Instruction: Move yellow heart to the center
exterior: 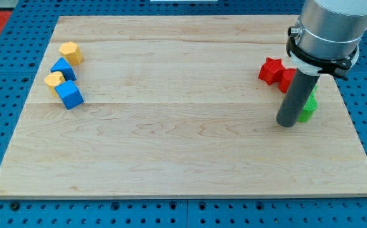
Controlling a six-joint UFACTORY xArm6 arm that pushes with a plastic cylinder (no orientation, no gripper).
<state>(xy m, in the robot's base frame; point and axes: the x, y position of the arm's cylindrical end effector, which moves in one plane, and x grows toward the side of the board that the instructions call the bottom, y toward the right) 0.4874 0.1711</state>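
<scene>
My tip (286, 124) is resting on the wooden board (183, 164) toward the view's right, holding nothing, since it is a bare rod with nothing that opens or closes. Just beside it, on its right and partly hidden behind the rod, a green block (309, 107) is sitting; whether the rod is touching it cannot be told. A little above the tip, a red star-shaped block (271, 69) is lying, with a second red block (288, 78) next to it, partly hidden by the rod.

Far to the tip's left, across the bare middle of the board, four blocks are clustering near the left edge. A yellow block with flat facets (71, 52) is sitting uppermost. Below it a blue block (63, 68) is lying, then the yellow heart (54, 80), then a blue cube (70, 95) touching or nearly touching the heart.

The heart is well apart from the centre. To do this step well, the tip is likely needing to travel left, circle round to the heart's far left side, and push rightward. The approach should be slipping between the blue neighbours without dragging them along, and the push should be running through the heart's middle so it is sliding straight rather than spinning off.
</scene>
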